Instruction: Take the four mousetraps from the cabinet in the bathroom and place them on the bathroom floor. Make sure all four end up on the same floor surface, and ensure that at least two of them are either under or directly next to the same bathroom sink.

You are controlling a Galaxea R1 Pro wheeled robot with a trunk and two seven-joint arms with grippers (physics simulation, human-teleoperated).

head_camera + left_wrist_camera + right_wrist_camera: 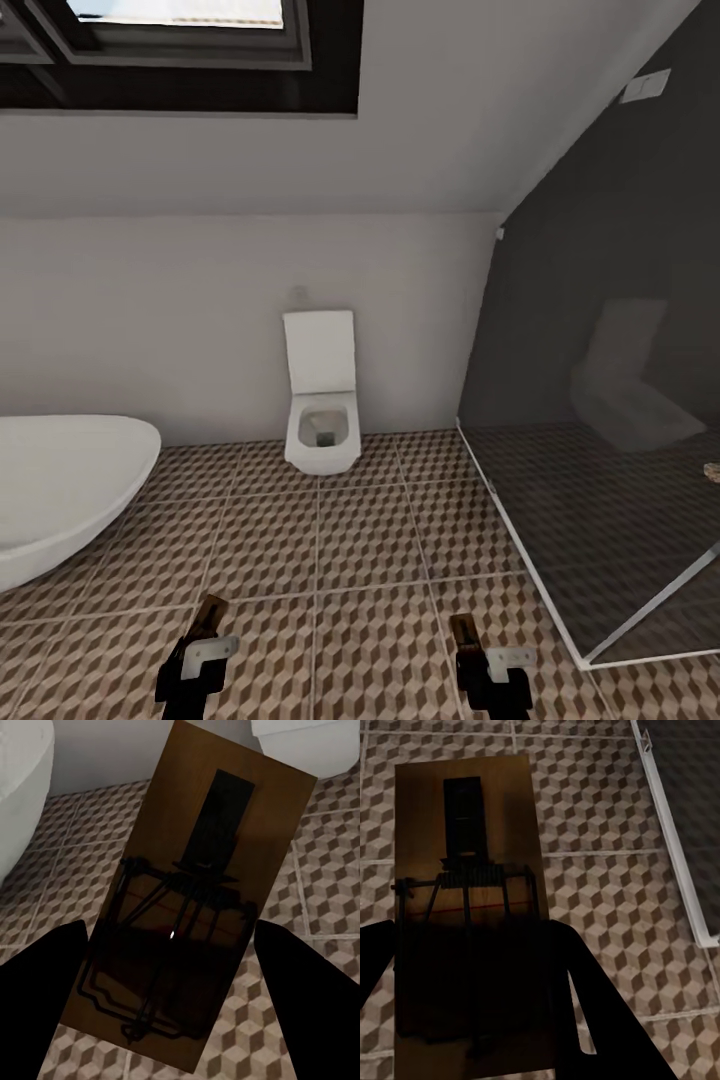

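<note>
Mousetraps (187, 907) in both hands

A home bathroom: a white toilet (322, 405) stands against the far wall at centre, a white bathtub (60, 490) at lower left, a glass shower screen (610, 440) at right, cube-patterned tile floor (370, 540).
</note>
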